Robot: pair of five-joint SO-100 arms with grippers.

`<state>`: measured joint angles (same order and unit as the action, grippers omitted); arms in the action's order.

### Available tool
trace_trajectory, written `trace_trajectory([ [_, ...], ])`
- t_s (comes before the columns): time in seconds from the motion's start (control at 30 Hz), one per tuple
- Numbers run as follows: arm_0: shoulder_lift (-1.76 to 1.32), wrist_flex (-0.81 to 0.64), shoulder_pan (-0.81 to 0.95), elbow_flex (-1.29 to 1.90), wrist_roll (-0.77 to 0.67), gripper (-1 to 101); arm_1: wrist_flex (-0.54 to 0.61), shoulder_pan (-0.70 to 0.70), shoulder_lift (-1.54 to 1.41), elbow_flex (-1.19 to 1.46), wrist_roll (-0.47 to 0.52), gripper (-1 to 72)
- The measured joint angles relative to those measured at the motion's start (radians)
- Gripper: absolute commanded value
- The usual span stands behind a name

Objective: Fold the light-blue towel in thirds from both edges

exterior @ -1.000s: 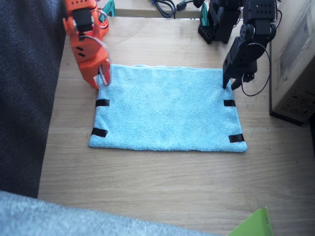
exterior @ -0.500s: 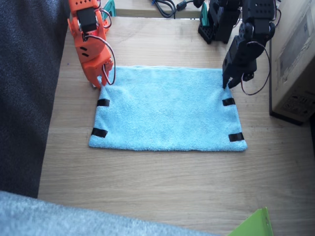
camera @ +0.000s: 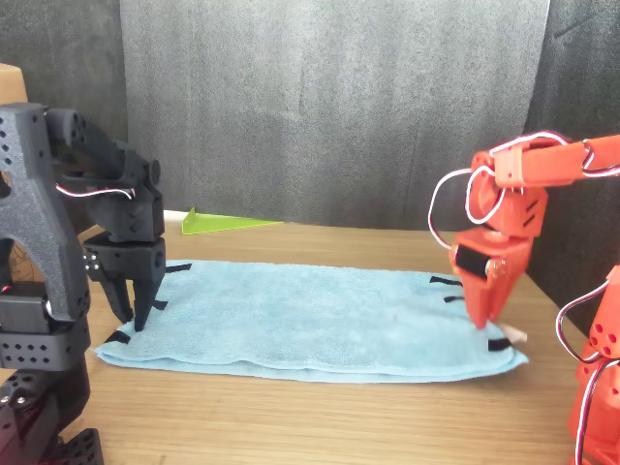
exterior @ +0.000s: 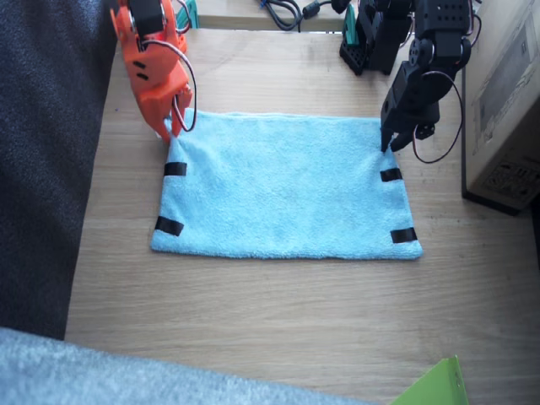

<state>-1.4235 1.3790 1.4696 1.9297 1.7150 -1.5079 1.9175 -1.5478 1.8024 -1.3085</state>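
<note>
The light-blue towel (exterior: 283, 186) lies spread flat on the wooden table (exterior: 278, 312). Short black tape strips mark its short sides, three on one edge (exterior: 175, 169) and three on the other (exterior: 391, 175). My orange right gripper (exterior: 171, 131) is shut on the towel's far corner on its side, and that corner is drawn slightly up. In the front view the towel (camera: 310, 325) shows a small white tag (camera: 514, 336) beside the right gripper (camera: 481, 322). My black left gripper (exterior: 392, 145) stands at the opposite far corner. In the front view the left gripper (camera: 136, 315) is open, its tips at the towel's edge.
A cardboard box (exterior: 506, 101) stands close beside the left arm. A green sheet (exterior: 434, 386) and pale grey-blue fleecy fabric (exterior: 126, 375) lie at the table's near edge. Dark cloth (exterior: 42, 169) hangs beside the right arm. Cables (exterior: 283, 10) lie at the back.
The right gripper has moved back and up at its towel corner, and that short edge with its tape strips has shifted slightly with it. The left gripper has hardly moved.
</note>
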Motion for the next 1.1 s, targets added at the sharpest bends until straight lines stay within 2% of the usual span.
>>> trace_trajectory([
  [0.17, -0.011, -0.005, 0.000, 0.008, 0.000, 0, -0.084, 0.044, 0.000, -0.083, -0.011, 0.1],
  [0.47, -0.011, -0.005, 0.000, 0.008, 0.000, 0, -0.170, 0.155, 0.058, -0.256, -0.011, 0.1],
  [1.1, -0.008, -0.005, 0.000, 0.008, 0.000, 0, -0.420, 0.370, 0.462, -0.916, -0.023, 0.1],
])
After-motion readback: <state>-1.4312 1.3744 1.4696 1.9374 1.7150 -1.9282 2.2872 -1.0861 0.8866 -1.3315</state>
